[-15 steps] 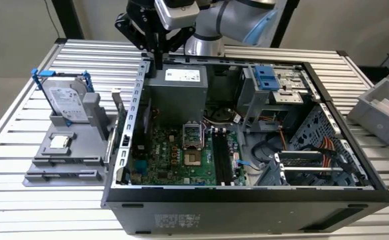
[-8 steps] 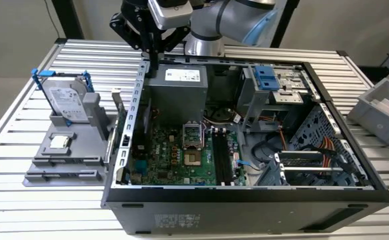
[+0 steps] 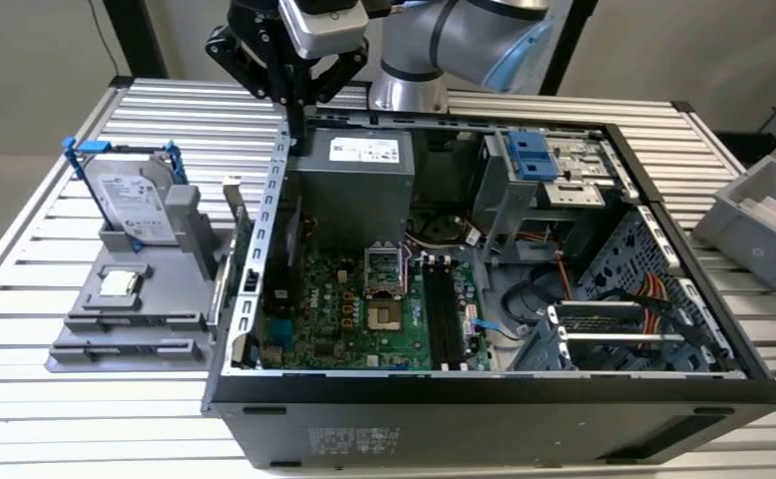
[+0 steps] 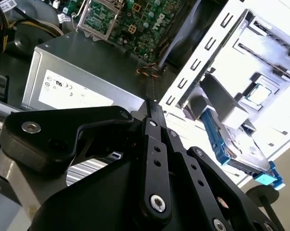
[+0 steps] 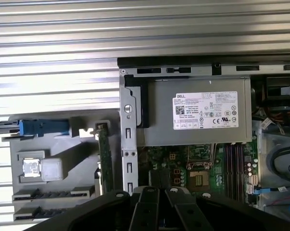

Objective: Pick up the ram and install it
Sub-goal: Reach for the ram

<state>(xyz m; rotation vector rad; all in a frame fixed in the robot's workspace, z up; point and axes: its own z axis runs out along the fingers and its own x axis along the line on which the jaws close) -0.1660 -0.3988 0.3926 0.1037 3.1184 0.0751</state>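
Fingers [image 3: 295, 103] are pinched together on nothing above the case [image 3: 495, 399], and you'll find the ram [image 3: 235, 225] upright in the grey holder [image 3: 136, 319] near the surface's [image 3: 42, 180] edge at the exterior view's left.

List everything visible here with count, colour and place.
table: one, silver, underneath all
computer case: one, black, open, mid-table
motherboard: one, green, inside case
power supply: one, grey, inside case
fixture: one, grey, exterior view's left of case
ram: one, greenish, upright in fixture
hard drive: one, silver, blue frame, on fixture
processor chip: one, silver, on fixture
bin: one, grey, exterior view's right edge
arm: one, grey-blue, at case's far side
claw: one, black, shut, empty, above power supply
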